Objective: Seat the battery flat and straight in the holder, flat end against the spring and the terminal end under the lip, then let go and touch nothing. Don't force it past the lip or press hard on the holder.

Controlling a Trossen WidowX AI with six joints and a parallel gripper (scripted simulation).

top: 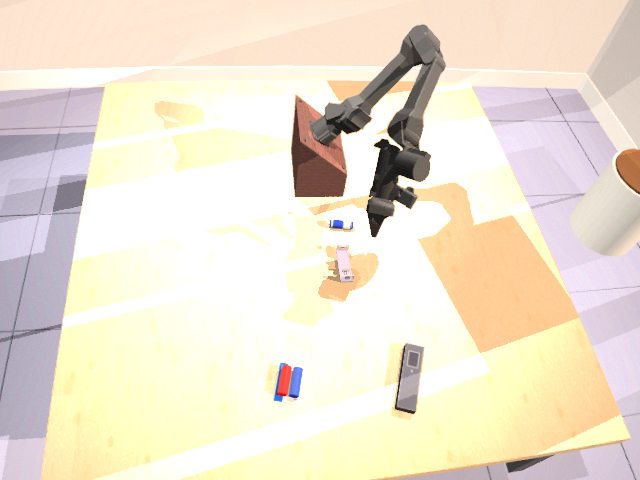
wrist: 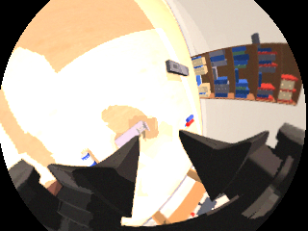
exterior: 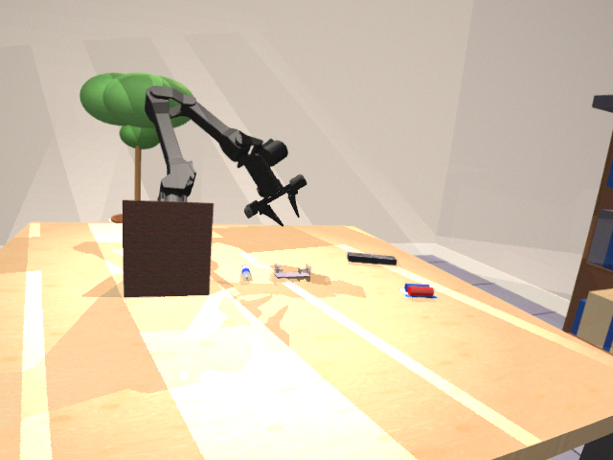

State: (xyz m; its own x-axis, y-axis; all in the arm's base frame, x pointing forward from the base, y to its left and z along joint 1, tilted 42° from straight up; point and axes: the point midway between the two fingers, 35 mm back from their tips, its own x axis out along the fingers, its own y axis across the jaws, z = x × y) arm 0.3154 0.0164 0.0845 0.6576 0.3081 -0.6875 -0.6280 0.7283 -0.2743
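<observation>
The small blue-and-white battery (top: pixel 340 223) (exterior: pixel 245 272) lies on its side on the table, just in front of the brown block. The pale battery holder (top: pixel 344 263) (exterior: pixel 293 272) (wrist: pixel 135 134) lies flat a little nearer the middle of the table, apart from the battery and empty. My gripper (top: pixel 375 229) (exterior: pixel 289 218) (wrist: pixel 160 137) is half open with nothing between the fingers. It hangs well above the table, pointing down, to the right of the battery in the top view.
A brown block (top: pixel 317 160) (exterior: pixel 167 247) carries the arm's base. A dark remote (top: pixel 409 377) (exterior: pixel 371 258) and a red and a blue cylinder on a blue pad (top: pixel 288 381) (exterior: pixel 419 289) lie near the front edge. A white plant pot stands off the table's right side.
</observation>
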